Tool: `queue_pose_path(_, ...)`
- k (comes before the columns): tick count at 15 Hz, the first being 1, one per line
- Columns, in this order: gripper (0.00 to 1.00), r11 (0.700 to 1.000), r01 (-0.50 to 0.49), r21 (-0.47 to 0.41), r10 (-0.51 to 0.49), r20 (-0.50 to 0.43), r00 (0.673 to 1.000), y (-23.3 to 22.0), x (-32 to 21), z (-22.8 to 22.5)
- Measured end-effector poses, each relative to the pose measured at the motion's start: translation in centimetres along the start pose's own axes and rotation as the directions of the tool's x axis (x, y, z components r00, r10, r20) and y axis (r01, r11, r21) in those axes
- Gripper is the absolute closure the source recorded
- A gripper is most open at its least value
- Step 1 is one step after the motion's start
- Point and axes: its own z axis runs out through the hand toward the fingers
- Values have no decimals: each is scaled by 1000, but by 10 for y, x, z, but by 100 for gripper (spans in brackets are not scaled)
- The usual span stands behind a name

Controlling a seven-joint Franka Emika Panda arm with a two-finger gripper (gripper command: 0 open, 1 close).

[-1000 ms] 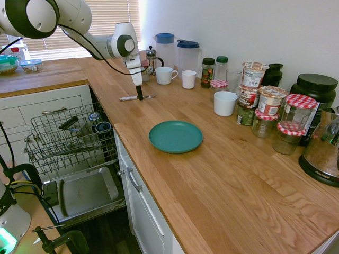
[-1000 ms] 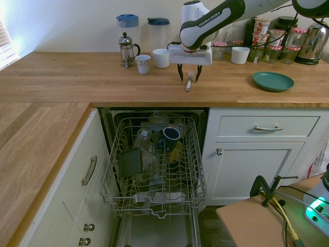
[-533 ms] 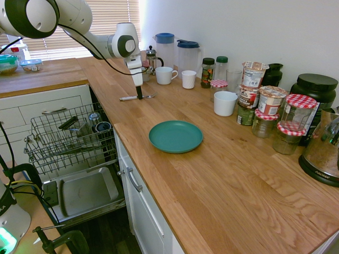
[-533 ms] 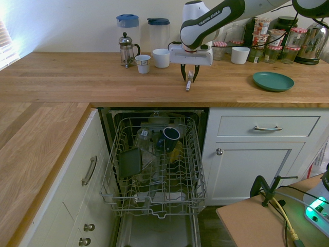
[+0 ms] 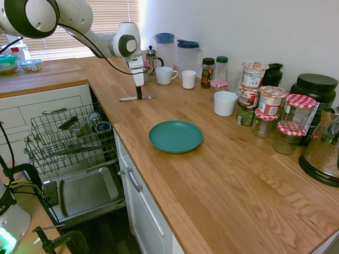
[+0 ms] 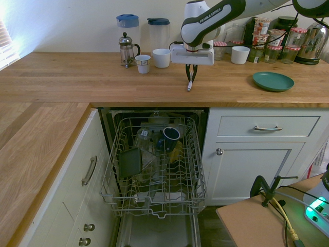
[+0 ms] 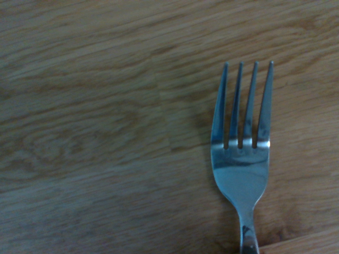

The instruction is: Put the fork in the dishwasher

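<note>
Going by the first exterior view, my dishwasher [image 5: 69,153] sits lowest at the left, its wire rack [image 5: 63,138] pulled out over the dropped door panel and holding a few dishes. Up on the desk [image 5: 212,180] my claw [image 5: 139,96] points straight down with its fingers pressed together on the fork [image 5: 135,97], which lies flat on the wood near the desk's front edge, directly above the dishwasher opening. The wrist view shows four tines [image 7: 242,106] against the wood grain. Right of the fork a teal plate [image 5: 176,136] rests, apart from it. Behind stand several mugs [image 5: 165,75] and cups and a row of jars [image 5: 265,106].
</note>
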Motion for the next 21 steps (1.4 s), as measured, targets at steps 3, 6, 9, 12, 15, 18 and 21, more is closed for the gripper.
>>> queue_pose_path(3, 100, 1000, -2, 22, 2, -6, 1000, 0, 4, -16)
queue_pose_path(6, 100, 999, 24, 44, -23, -6, 1000, 20, -10, -46)
queue_pose_path(9, 100, 995, 68, 69, -69, 3, 998, 53, -33, -72)
queue_pose_path(12, 100, 988, 120, 99, -122, 12, 992, 90, -60, -91)
queue_pose_path(15, 100, 981, 145, 127, -148, 12, 989, 109, -65, -93)
queue_pose_path(18, 100, 974, 179, 137, -183, 15, 983, 113, -84, -94)
queue_pose_path(21, 100, 971, 205, 123, -210, 27, 977, 141, -127, -83)
